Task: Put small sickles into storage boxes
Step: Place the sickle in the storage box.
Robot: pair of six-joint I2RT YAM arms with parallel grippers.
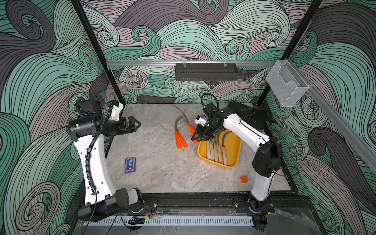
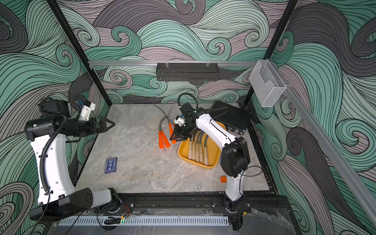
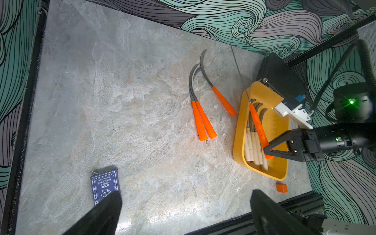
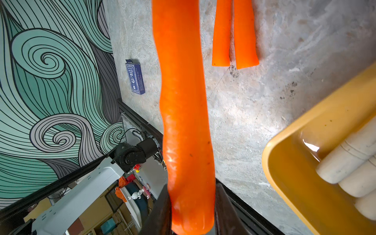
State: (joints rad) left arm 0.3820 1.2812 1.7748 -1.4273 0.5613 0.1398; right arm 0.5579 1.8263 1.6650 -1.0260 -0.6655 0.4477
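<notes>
My right gripper [image 4: 191,205] is shut on the thick end of an orange-handled sickle [image 4: 183,101], holding it above the table at the left edge of the yellow storage box [image 1: 215,165]. In the left wrist view this held sickle [image 3: 256,124] hangs over the box [image 3: 238,130], with the right gripper [image 3: 267,151] at its handle end. Several wooden-handled sickles [image 1: 216,151] lie side by side in the box. Two orange-handled sickles [image 1: 180,140] lie together on the table left of it, a third [image 3: 223,100] just beyond. My left gripper [image 1: 139,123] hovers open and empty at the far left.
A blue card box [image 1: 130,164] lies front left on the table and a small orange cube [image 1: 244,179] front right. A black case [image 1: 250,118] sits behind the storage box. On the walls are a black rack [image 1: 206,72] and a clear bin [image 1: 286,83].
</notes>
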